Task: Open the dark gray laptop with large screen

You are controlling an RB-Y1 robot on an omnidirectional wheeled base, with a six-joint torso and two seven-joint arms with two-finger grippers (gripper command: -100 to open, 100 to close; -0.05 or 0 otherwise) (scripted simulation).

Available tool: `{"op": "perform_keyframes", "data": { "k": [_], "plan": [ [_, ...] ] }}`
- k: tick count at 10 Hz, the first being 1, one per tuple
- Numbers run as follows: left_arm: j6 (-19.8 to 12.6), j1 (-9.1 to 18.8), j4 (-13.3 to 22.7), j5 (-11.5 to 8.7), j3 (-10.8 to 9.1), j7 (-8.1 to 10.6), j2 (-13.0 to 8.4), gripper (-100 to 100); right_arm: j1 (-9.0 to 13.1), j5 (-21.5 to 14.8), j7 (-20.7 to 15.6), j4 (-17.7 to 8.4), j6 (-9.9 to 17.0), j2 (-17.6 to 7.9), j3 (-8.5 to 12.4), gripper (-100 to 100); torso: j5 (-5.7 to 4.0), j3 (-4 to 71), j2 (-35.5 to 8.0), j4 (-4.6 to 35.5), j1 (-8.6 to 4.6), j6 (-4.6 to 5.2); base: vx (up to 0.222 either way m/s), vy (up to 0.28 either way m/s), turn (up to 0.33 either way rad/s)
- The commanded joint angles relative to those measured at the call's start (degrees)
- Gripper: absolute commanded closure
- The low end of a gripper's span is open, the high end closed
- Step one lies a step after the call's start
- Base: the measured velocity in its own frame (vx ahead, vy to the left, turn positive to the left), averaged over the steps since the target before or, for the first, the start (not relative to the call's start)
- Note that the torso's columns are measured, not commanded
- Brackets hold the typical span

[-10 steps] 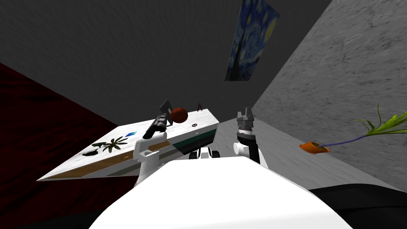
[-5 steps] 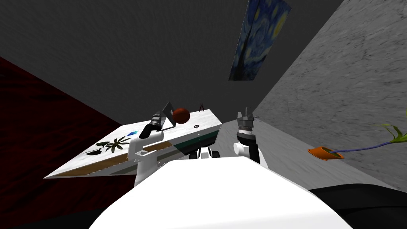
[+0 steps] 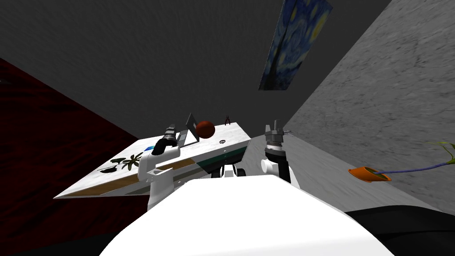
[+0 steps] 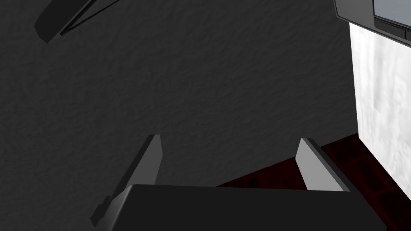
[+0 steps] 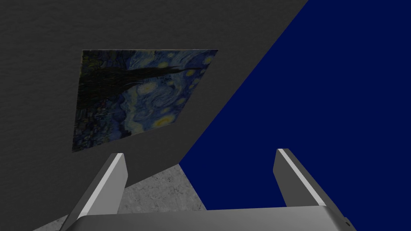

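In the head view, the white marbled worktop (image 3: 213, 149) carries the dark grey laptop (image 3: 191, 122) near its far end, lid raised off the base, just beside a reddish-brown ball (image 3: 205, 129). The left tool (image 3: 180, 135) hangs over the worktop close to the laptop's near side; whether it touches cannot be told here. A small dark object (image 3: 227, 119) stands at the far edge, and a dark leafy plant (image 3: 126, 162) lies nearer on the top. The right tool (image 3: 276, 126) points upward, off the worktop's end. An orange pot (image 3: 369, 174) lies on the grey floor to the right.

In the left wrist view, the left tool (image 4: 229, 138) has its fingers spread with nothing between them. A corner of the laptop (image 4: 361, 16) rests on the worktop (image 4: 381, 100), apart from the fingers.

In the right wrist view, the right tool (image 5: 200, 152) is spread wide and holds nothing.
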State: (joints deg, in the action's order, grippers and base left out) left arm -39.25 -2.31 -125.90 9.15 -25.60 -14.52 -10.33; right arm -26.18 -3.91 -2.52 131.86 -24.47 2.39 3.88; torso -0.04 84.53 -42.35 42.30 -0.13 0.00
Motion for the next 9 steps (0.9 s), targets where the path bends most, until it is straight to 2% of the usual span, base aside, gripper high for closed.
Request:
{"op": "perform_keyframes", "data": {
  "k": [1,2,4,9],
  "plan": [
    [-0.1,0.1,-0.1,0.0,-0.05,0.01,0.0,100,0.0,0.0,0.0,0.0,0.0,0.0,0.0,0,0.02,0.0,0.1,0.0,0.07,0.00,0.000,0.000,0.000],
    [1.5,0.7,2.0,-1.3,-0.26,1.89,1.3,100,0.0,0.0,0.0,0.0,0.0,0.0,0.0,0,0.04,0.1,0.1,0.0,0.13,0.00,-0.025,0.046,0.080],
    [3.1,1.4,4.1,-2.6,-0.46,3.77,2.7,100,0.0,0.0,0.0,0.0,0.0,0.0,0.0,0,0.12,0.0,0.0,0.0,0.40,-0.01,-0.042,0.095,0.064],
    [7.2,3.0,9.4,-5.8,-0.97,8.47,6.1,100,0.0,0.0,0.0,0.0,0.0,0.0,0.0,0,0.03,0.1,0.1,0.0,0.10,0.00,-0.032,0.074,0.055]
  ]
}}
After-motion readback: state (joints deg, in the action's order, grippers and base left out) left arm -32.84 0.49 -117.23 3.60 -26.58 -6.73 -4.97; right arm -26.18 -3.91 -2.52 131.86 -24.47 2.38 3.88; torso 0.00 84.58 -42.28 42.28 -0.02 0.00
